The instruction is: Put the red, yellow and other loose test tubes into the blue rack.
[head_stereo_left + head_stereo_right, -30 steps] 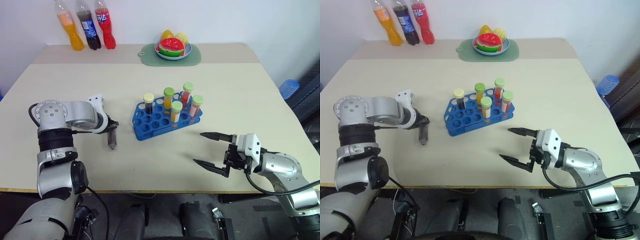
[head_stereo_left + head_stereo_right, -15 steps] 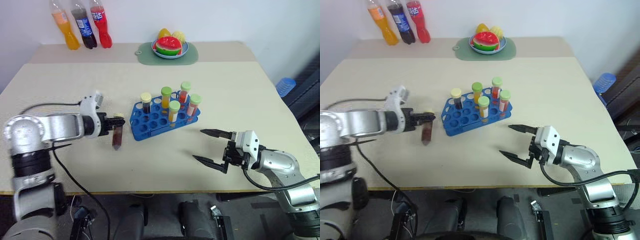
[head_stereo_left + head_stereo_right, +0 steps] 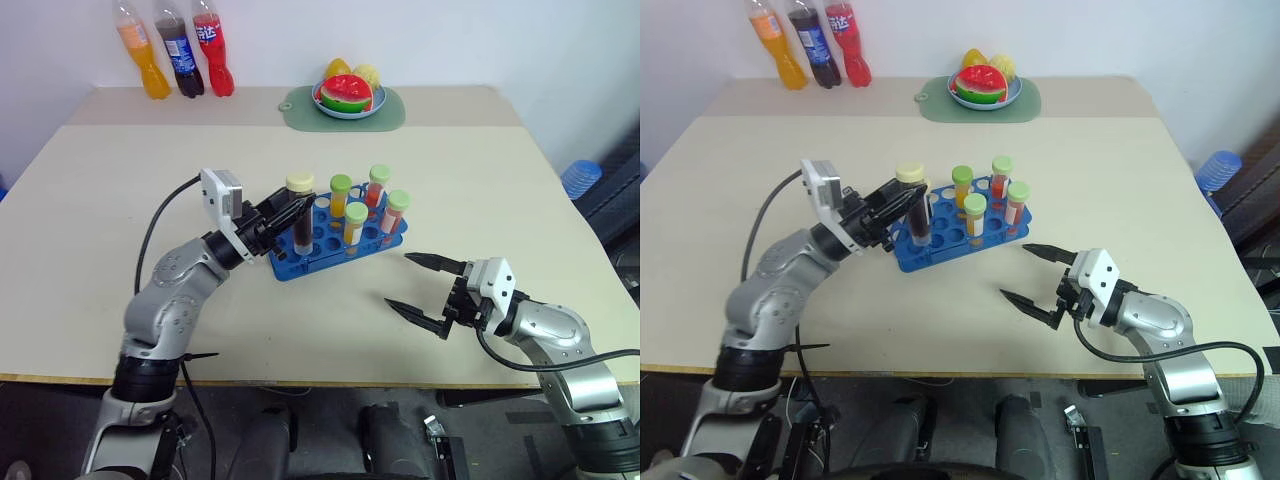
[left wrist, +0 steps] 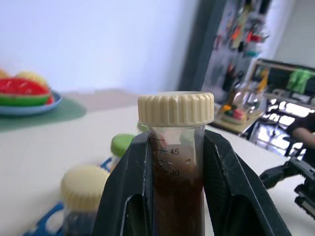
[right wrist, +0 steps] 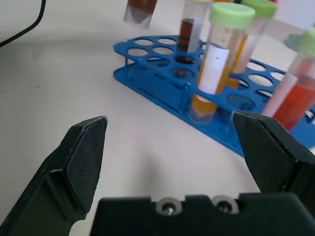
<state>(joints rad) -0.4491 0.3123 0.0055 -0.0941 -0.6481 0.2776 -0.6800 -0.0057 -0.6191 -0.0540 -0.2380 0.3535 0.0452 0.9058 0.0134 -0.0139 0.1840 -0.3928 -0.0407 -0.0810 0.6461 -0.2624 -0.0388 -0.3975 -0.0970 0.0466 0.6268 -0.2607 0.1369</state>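
My left gripper (image 3: pixel 293 212) is shut on a test tube (image 3: pixel 299 222) with a cream cap and dark brown liquid. It holds the tube upright over the left end of the blue rack (image 3: pixel 298 267). In the left wrist view the black fingers (image 4: pixel 125 196) clamp the tube (image 4: pixel 176 162) just under its cap. The tube's tip (image 5: pixel 140 10) hangs above the rack's holes. Several green-capped tubes (image 3: pixel 353 222) with yellow, orange and red liquid stand in the rack, along with another cream-capped one (image 4: pixel 83 184). My right gripper (image 3: pixel 400 281) stands open and empty to the right of the rack, low over the table.
Three soda bottles (image 3: pixel 181 55) stand at the back left against the wall. A plate of fruit (image 3: pixel 347 97) sits on a green mat at the back middle. A blue object (image 3: pixel 578 176) lies beyond the table's right edge.
My left gripper has lifted the brown tube from low over the table's left side and carried it right to the rack, turning it upright. The right gripper has stayed put and open.
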